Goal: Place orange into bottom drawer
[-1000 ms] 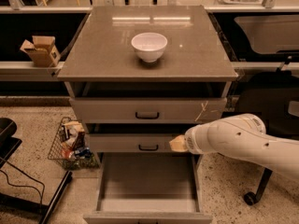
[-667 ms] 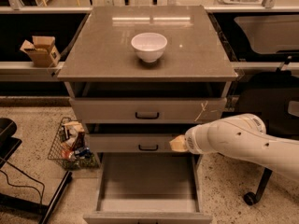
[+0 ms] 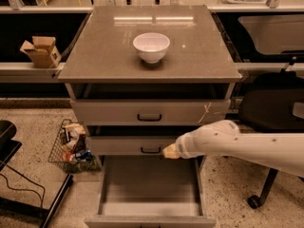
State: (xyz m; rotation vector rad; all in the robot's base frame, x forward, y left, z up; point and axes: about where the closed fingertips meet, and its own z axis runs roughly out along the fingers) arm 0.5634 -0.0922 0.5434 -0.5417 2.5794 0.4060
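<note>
The bottom drawer (image 3: 149, 182) of the grey cabinet is pulled open and its flat grey floor is bare. My gripper (image 3: 170, 151) is at the end of the white arm (image 3: 237, 146) that reaches in from the right. It hangs over the drawer's back right part, just in front of the middle drawer (image 3: 128, 145). Only its tan tip shows. I cannot make out the orange as a separate thing; it is neither in the drawer nor on the cabinet top.
A white bowl (image 3: 151, 46) stands on the cabinet top (image 3: 199, 56). The top drawer (image 3: 149, 112) is slightly out. A wire basket (image 3: 71, 146) of items sits left of the cabinet, a cardboard box (image 3: 42, 51) on the left shelf, a black office chair (image 3: 273, 108) at right.
</note>
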